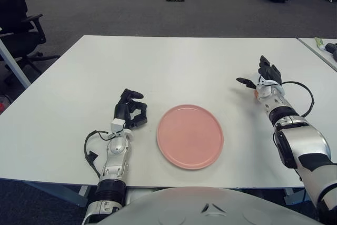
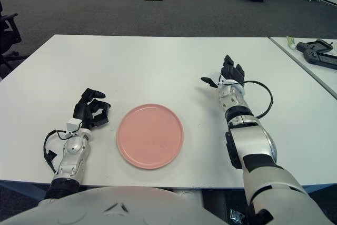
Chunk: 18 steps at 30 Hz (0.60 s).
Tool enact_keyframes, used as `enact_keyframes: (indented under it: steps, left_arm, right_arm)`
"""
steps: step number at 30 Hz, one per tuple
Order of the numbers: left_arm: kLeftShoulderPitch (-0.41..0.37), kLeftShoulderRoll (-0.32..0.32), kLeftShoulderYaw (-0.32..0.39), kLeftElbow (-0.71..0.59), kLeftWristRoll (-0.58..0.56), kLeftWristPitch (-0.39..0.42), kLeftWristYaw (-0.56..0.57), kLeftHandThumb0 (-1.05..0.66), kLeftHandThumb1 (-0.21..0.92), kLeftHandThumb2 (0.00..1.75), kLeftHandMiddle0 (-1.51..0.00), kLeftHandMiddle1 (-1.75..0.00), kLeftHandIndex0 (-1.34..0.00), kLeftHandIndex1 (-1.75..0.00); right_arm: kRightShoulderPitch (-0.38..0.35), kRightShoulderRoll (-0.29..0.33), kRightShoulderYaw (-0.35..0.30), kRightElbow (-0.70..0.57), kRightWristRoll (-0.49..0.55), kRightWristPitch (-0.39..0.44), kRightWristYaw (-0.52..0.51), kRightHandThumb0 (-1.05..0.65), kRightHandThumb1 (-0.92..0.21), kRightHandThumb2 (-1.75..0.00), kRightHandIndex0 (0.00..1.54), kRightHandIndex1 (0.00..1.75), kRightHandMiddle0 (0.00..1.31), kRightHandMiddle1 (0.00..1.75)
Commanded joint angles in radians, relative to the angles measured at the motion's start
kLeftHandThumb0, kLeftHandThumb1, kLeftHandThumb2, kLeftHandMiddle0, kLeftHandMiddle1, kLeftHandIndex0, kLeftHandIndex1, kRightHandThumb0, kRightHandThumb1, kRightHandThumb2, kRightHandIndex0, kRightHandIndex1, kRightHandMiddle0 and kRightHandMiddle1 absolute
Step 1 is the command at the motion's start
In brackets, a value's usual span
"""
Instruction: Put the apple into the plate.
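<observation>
One pink plate (image 1: pixel 190 136) sits on the white table (image 1: pixel 174 61), nothing in it. One apple (image 1: pixel 256 93), only a small reddish sliver of it visible, tucked behind the right hand (image 1: pixel 261 77) near the table's right side, well apart from the plate. Right hand fingers spread open, thumb sticking out to the left, above the apple; can't tell if they touch it. Left hand (image 1: pixel 131 108) shows just left of the plate, fingers curled in, holding nothing. Second table edge at far right with one green item (image 2: pixel 291 40) and two dark devices (image 2: pixel 317 53).
</observation>
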Motion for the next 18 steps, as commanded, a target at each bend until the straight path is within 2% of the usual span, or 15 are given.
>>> enact_keyframes:
  steps: [1, 12, 18]
  left_arm:
    - [0.037, -0.001, -0.002, 0.029, 0.006, 0.047, 0.005, -0.01, 0.40, 1.14, -0.64, -1.45, -0.42, -1.75]
    - [0.032, 0.003, 0.001, 0.033, 0.000, 0.048, -0.001, 0.00, 0.40, 1.13, -0.64, -1.45, -0.41, -1.75]
    - [0.033, 0.003, 0.005, 0.033, 0.001, 0.047, 0.005, 0.00, 0.40, 1.13, -0.64, -1.45, -0.42, -1.75]
  right_arm:
    - [-0.027, 0.005, 0.022, 0.020, -0.008, 0.126, 0.028, -0.83, -0.78, -0.23, 0.00, 0.00, 0.00, 0.00]
    - [-0.047, 0.032, 0.094, 0.024, -0.038, 0.325, 0.081, -0.82, -0.80, -0.28, 0.00, 0.00, 0.00, 0.00]
    - [-0.048, 0.042, 0.121, 0.029, -0.047, 0.407, 0.104, -0.80, -0.80, -0.30, 0.00, 0.00, 0.00, 0.00]
